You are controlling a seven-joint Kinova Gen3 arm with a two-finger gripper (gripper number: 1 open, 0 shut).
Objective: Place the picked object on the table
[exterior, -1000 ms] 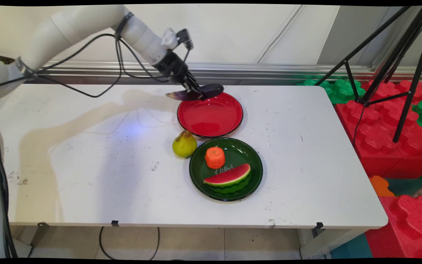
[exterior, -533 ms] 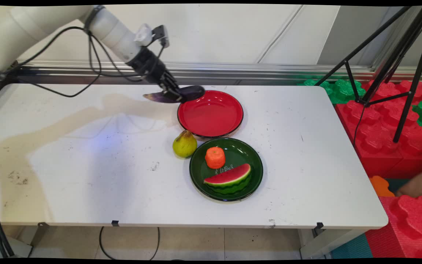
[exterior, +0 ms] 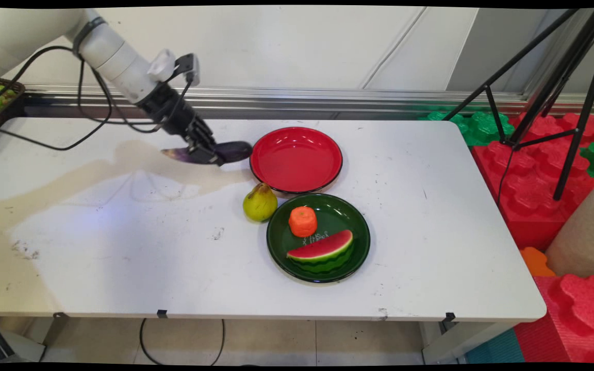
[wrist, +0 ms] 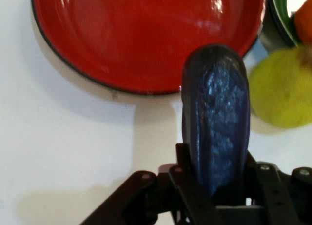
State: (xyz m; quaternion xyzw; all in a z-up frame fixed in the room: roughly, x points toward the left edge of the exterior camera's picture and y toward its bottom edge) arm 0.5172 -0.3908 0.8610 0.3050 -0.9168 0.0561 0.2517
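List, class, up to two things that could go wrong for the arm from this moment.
1. The gripper holds the eggplant near its middle, both ends sticking out; it might twist or slip from the grip.
2. The eggplant hangs close to the red plate and near the pear; a low swing might knock either.

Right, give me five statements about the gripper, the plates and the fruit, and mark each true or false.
1. The gripper is shut on the eggplant. True.
2. The red plate holds the eggplant. False: the plate is bare; the eggplant is held to its left, over the table.
3. The pear lies on the table beside the green plate. True.
4. The watermelon slice lies on the red plate. False: it is on the green plate.
5. The orange piece shares the green plate with the watermelon slice. True.
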